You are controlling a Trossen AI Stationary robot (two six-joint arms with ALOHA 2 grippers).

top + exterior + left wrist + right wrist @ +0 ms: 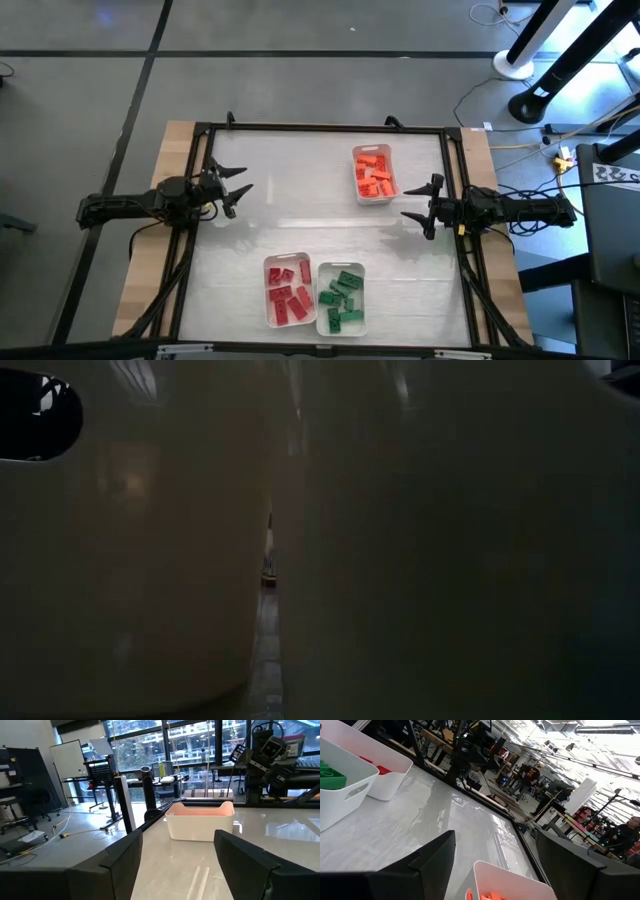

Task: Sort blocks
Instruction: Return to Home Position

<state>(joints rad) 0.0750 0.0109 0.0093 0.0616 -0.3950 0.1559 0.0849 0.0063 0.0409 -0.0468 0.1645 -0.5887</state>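
Right, from above: the left gripper point(240, 185) hovers over the left edge of the white table point(300, 210), fingers spread, nothing between them. Across the table the right gripper point(418, 207) hangs near the right edge, also spread and empty. Every piece sits in a bin: orange blocks point(373, 174) in the far tray point(391, 192) just beside the right gripper, red blocks point(288, 294) in the near left tray point(268, 266), and green blocks point(342, 296) in the near right tray point(358, 270). Those two near trays touch side by side.

Down at table height, two pale tray walls fill the frame with a thin dark gap between them; no blocks can be made out.

On the left wrist, two dark fingers point(120, 865) stand wide apart over bare tabletop, with the far tray straight ahead.

On the right wrist, fingers point(432, 857) are parted too, with orange pieces in the tray just past them and green and red farther off.
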